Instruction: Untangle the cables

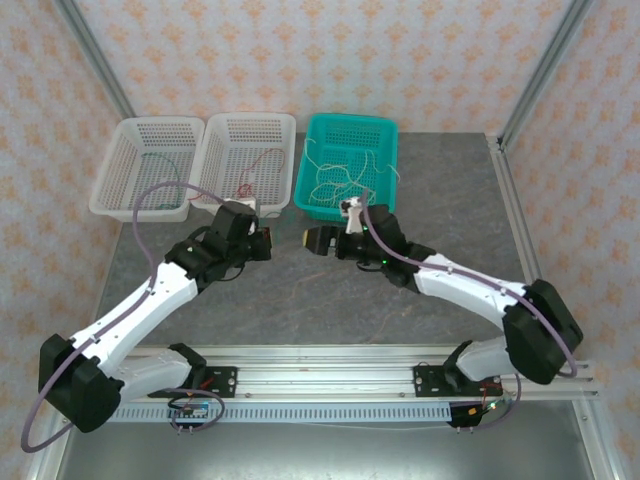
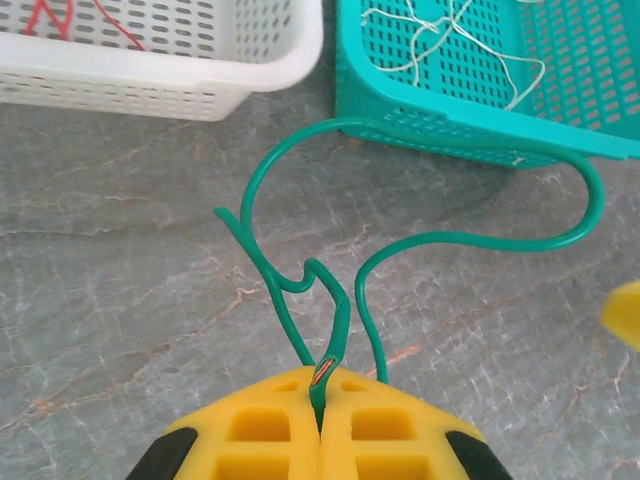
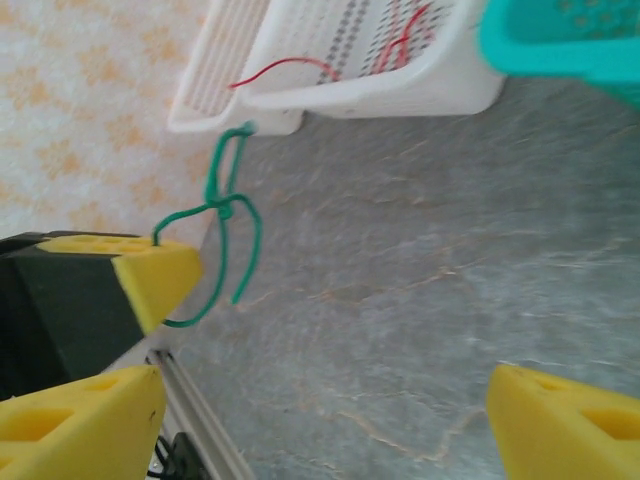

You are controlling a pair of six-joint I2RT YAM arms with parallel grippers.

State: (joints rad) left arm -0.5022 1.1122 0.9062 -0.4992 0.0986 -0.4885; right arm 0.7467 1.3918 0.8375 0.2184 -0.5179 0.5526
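Baskets number three, standing in a row beyond both grippers: two white ones, the near white basket [image 1: 248, 119] just ahead-left of the left gripper [image 2: 320, 398] and the far white basket [image 1: 158, 123] further to its left, plus one teal basket [image 2: 420, 112] ahead-right of it. Grippers number two. The left gripper's yellow fingers are pressed flat together, pinching one green cable [image 2: 480, 238] right at their tips; from that pinch the cable rises forward over the grey table [image 2: 120, 300], kinks into a small crossing just in front of the fingertips, then swings in a wide loop that reaches the teal basket's near wall, though whether it touches the wall cannot be told. The right gripper [image 3: 320, 420] has its fingers spread wide, with bare tabletop between them and nothing held or touched; the green cable [image 3: 226, 206] hangs ahead-left of it, off the left gripper's tip [image 3: 150, 275]. One red cable [image 3: 280, 62] lies in the near white basket. Cream-white cables [image 2: 440, 40] lie tangled inside the teal basket, too intertwined to count.
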